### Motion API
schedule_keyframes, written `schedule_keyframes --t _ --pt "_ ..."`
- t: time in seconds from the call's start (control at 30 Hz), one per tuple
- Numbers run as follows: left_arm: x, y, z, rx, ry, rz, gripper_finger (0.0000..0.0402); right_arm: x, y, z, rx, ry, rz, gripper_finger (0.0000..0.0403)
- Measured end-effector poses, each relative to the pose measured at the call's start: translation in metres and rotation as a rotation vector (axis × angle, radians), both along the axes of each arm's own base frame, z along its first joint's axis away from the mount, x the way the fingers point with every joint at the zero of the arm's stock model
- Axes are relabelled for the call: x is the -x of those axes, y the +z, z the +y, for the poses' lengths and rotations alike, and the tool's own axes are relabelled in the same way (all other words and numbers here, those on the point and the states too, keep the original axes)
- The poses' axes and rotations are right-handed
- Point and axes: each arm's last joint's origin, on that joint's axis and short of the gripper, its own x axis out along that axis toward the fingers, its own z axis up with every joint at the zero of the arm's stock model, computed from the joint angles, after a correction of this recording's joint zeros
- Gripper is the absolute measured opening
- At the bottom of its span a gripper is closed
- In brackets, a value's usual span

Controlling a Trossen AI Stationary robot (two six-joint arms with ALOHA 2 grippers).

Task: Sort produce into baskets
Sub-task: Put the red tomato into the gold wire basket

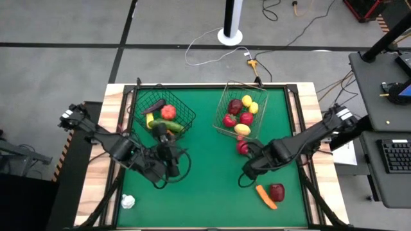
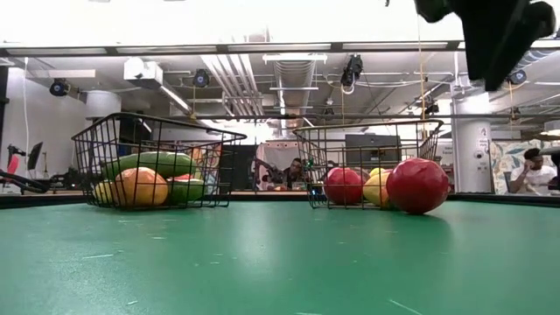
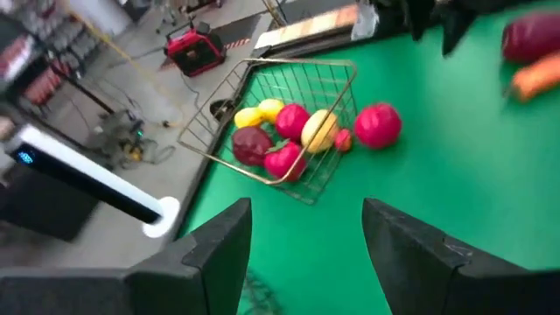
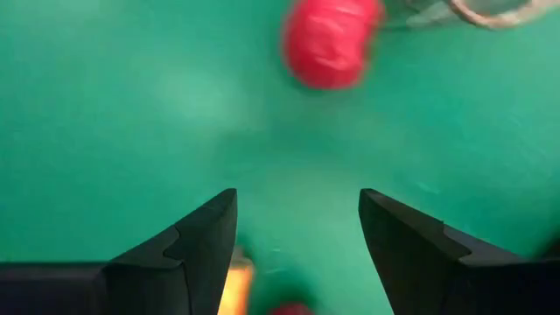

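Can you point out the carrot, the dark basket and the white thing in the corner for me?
carrot [image 1: 265, 196], high view, middle of its orange body.
dark basket [image 1: 187, 110], high view, on its wire rim.
white thing [image 1: 128, 201], high view, its centre; too small to identify.

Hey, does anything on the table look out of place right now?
Mostly loose produce: a red fruit lies just outside the pale basket, and a carrot, dark red fruit and white piece remain unsorted.
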Motion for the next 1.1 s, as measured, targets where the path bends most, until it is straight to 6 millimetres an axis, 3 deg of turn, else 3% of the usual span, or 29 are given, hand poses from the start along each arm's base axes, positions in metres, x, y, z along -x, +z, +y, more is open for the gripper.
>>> schedule_keyframes --t 0.17,0.4,0.53,0.7,0.9,1.1 --pt "0.008 -0.004 0.004 -0.061 -0.045 0.071 0.0200 -0.006 -0.013 0.003 0.015 -0.123 0.033 0.0231" --pt "0.016 -0.015 -0.011 0.165 0.020 -0.019 0.0200 -0.015 -0.027 0.002 0.147 -0.120 0.024 0.0231" --pt "0.027 -0.027 -0.014 0.045 0.047 -0.012 0.0200 -0.019 -0.035 0.004 0.215 -0.195 -0.016 0.0235" --pt "0.043 -0.030 -0.001 -0.087 0.101 0.044 0.0200 -0.023 -0.040 0.005 0.207 -0.274 -0.035 0.0276" --pt "0.048 -0.021 0.003 -0.015 0.130 -0.024 0.0200 -0.030 -0.039 -0.008 0.211 -0.295 -0.062 0.0333" --pt "0.050 -0.016 0.004 0.031 0.148 -0.063 0.0200 -0.033 -0.055 0.011 0.269 -0.316 -0.109 0.0358"
